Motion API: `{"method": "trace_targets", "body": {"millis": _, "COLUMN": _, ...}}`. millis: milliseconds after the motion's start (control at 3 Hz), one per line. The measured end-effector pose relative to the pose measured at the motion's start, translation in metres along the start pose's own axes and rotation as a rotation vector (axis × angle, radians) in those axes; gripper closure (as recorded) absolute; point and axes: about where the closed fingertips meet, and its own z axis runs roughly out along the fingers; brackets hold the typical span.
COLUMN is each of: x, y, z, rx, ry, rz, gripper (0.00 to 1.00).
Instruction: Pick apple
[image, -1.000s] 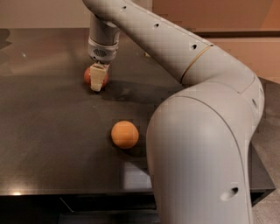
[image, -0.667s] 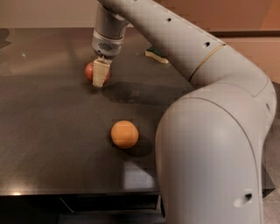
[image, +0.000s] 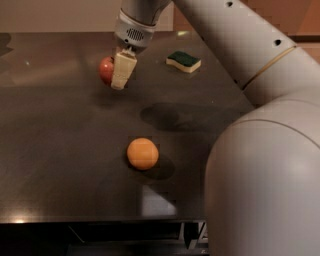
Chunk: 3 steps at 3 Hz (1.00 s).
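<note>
Nearest me, my arm's pale bulk (image: 265, 180) fills the space right of the orange fruit (image: 142, 153), which sits alone on the dark surface (image: 60, 150). Beyond the fruit and a little left, the gripper (image: 114, 75) has the apple (image: 105, 70) pinched between its fingers (image: 123, 69). I see only the near one; the far one is hidden behind the apple. The apple now sits higher than a second ago and seems to be off the surface, with a faint shadow below it. Farther back, right of the fruit, a green-topped sponge (image: 183, 61) has come into view.
</note>
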Motion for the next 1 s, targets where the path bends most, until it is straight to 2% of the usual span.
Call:
{"method": "trace_targets", "body": {"millis": 333, "x": -0.004, "y": 0.016, "z": -0.03, "rx": 0.0, "ry": -0.038, "rz": -0.064, "gripper": 1.0}}
{"method": "trace_targets", "body": {"millis": 667, "x": -0.014, "y": 0.019, "z": -0.05, "rx": 0.028, "ry": -0.083, "rz": -0.113, "gripper": 1.0}}
{"method": "trace_targets", "body": {"millis": 1000, "x": -0.019, "y": 0.014, "z": -0.048, "rx": 0.045, "ry": -0.098, "rz": -0.114, "gripper": 1.0}}
